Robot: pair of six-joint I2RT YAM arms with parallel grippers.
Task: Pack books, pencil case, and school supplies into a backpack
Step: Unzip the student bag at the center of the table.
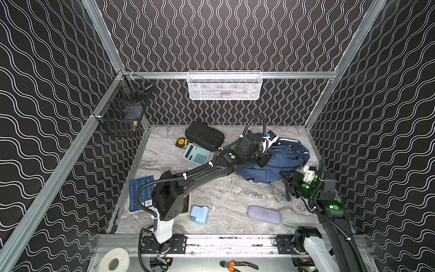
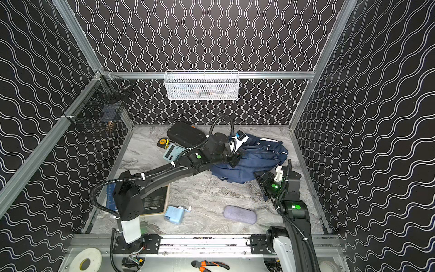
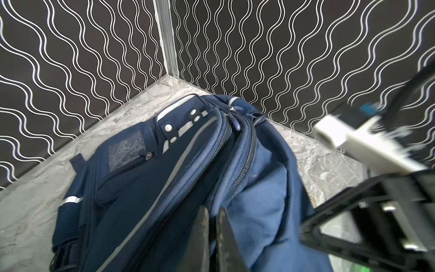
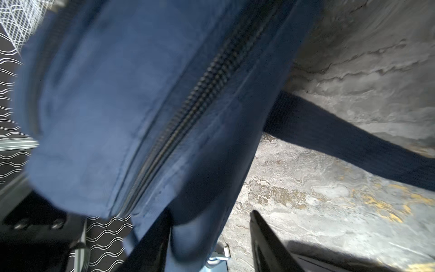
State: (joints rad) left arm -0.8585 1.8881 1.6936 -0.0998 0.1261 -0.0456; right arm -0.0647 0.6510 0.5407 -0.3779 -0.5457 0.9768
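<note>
In both top views, the backpack (image 1: 282,162) lies at the far right of the surface (image 1: 235,188); the pencil case (image 1: 264,214) lies unpacked nearby. Left wrist view: the left pincer (image 3: 213,209), closed, pinches the backpack's fabric, apparently to lift its opening. Right wrist view: the right pincer (image 4: 209,214), parted, straddles the backpack's edge beside the zip (image 4: 200,94).

- walls (image 1: 235,35): black all over, with thin white double wavy lines
- counter (image 1: 223,188): grey marble look with darker veins, plus some yellowish flecks in the right wrist view
- backpack (image 1: 282,162): navy, pale grey-white stripes, black zips
- calculator (image 1: 196,154): pale mint, teal keys
- pencil sharpener (image 1: 199,213): light blue
- pencil case (image 1: 264,214): greyish lavender
- blue book (image 1: 135,188): dark blue, tiny white text
- black book (image 2: 155,202): black, tan edges
- hard case (image 1: 203,136): black, orange accent
- tape measure (image 1: 181,142): yellow and black
- mesh basket (image 1: 223,87): white
</note>
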